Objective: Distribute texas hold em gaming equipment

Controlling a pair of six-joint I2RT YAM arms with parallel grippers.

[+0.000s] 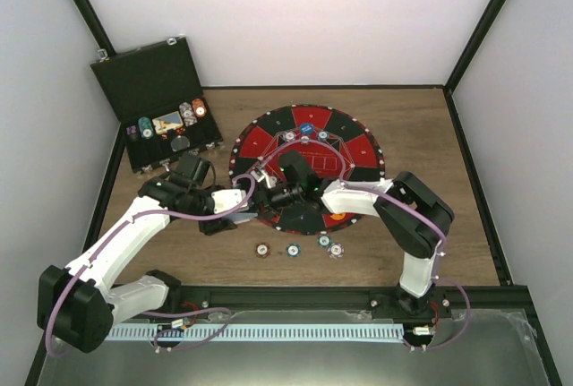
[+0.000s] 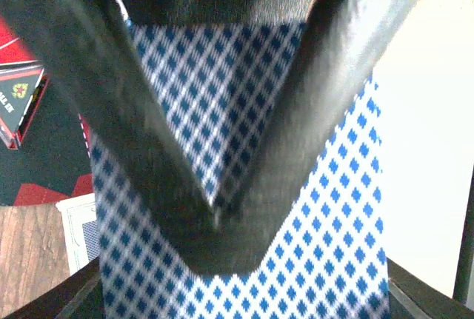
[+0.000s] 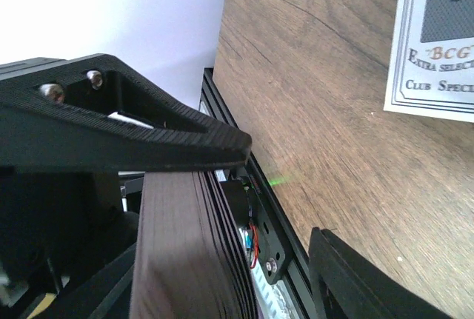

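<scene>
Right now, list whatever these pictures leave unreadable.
Left wrist: faces and count of the blue-checked playing cards, turned away and partly covered by the right gripper.
Right wrist: white printed card, cut off by the frame edge.
Top view: markings on the small round striped chips, too small.

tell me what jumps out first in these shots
The big red-and-black mat mid-table grabs you first. Over its near left edge, the left gripper is shut on blue-diamond cards. An open black case holding chips sits far left.
</scene>
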